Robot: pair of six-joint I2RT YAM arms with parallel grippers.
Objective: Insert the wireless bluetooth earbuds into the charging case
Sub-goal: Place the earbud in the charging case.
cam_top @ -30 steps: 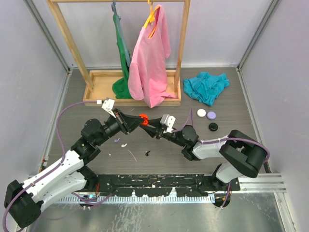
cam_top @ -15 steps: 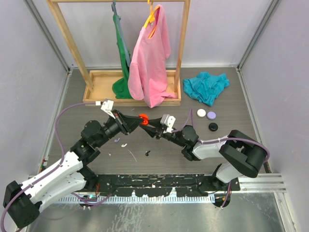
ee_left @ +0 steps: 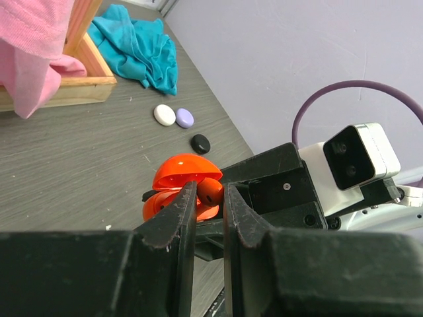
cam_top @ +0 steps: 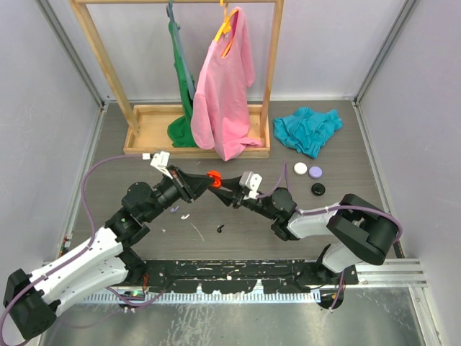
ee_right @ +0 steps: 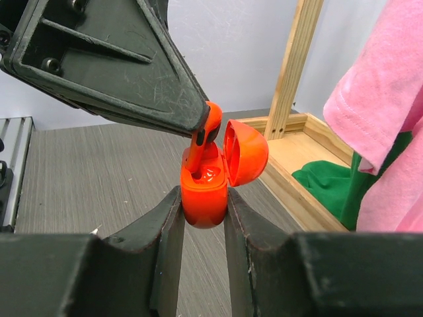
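Observation:
Above the table's middle, my right gripper (ee_right: 203, 205) is shut on the body of a red charging case (ee_right: 205, 195) with its lid swung open to the right. My left gripper (ee_left: 210, 198) is shut on the head of a red earbud (ee_left: 210, 190). The earbud (ee_right: 206, 135) is tilted and its stem reaches down into the case's left well. In the top view both grippers meet tip to tip at the case (cam_top: 214, 177). A black bud (cam_top: 220, 229), a white bud (cam_top: 185, 215) and a lilac bud (cam_top: 173, 209) lie loose on the table below them.
White (cam_top: 300, 168), lilac (cam_top: 315, 171) and black (cam_top: 318, 189) closed cases lie to the right. A teal cloth (cam_top: 307, 130) lies at the back right. A wooden rack (cam_top: 198, 140) with a pink shirt (cam_top: 223, 94) and a green garment stands behind.
The left arm's elbow and wrist have drifted slightly left. Both grips and the case stay as they were.

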